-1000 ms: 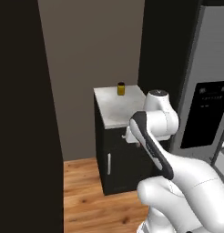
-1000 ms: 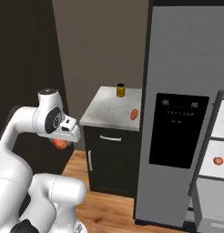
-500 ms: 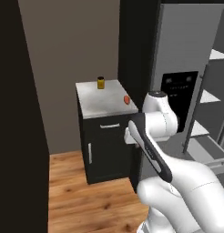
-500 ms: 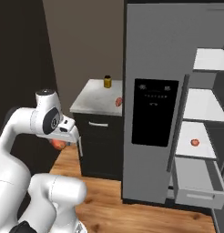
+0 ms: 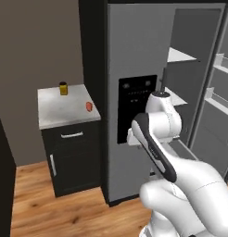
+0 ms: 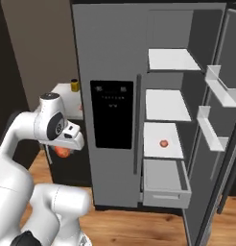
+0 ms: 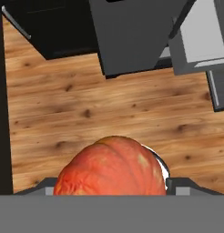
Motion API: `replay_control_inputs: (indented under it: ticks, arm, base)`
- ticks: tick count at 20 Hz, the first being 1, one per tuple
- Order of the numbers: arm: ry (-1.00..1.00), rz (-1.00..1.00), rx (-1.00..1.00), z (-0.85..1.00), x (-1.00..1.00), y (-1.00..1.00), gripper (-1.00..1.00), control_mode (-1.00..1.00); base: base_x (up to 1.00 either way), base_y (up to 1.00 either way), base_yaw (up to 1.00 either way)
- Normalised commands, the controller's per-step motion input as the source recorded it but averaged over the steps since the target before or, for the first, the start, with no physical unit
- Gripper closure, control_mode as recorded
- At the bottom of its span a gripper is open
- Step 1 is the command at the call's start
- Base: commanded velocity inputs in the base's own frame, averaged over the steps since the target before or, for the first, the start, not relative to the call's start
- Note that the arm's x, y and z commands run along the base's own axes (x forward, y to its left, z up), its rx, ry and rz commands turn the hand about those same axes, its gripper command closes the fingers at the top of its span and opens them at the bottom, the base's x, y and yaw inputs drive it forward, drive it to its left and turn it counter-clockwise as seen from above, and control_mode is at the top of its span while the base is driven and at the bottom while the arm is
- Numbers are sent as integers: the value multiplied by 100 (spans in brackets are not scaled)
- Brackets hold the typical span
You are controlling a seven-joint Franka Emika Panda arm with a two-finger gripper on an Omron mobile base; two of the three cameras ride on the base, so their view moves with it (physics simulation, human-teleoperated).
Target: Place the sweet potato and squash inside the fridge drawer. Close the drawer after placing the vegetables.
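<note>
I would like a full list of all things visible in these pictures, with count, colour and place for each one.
squash: one, orange, held in the gripper above the wooden floor
fridge drawer: one, pale grey, pulled open at the fridge bottom
sweet potato: one, reddish, on the counter
jar: one, yellow, counter's back
small round item: one, red-orange, lowest fridge shelf
cabinet: one, black, left of the fridge
gripper: one, shut on squash

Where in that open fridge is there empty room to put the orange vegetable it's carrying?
The fridge drawer at the bottom stands pulled out and looks bare. The two upper shelves look bare too. The shelf just above the drawer carries one small red item. The gripper holds the squash.
</note>
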Motion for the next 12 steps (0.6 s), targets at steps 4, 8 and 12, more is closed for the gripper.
replay_control_inputs:
  ticks: [4, 8, 12]
  arm:
    - [0, 0, 0, 0, 0, 0, 100, 100]
    - [0, 0, 0, 0, 0, 0, 100, 100]
    - [0, 0, 0, 0, 0, 0, 100, 100]
  base:
    - [8, -36, -27]
    - [17, -24, -30]
    - [39, -30, -31]
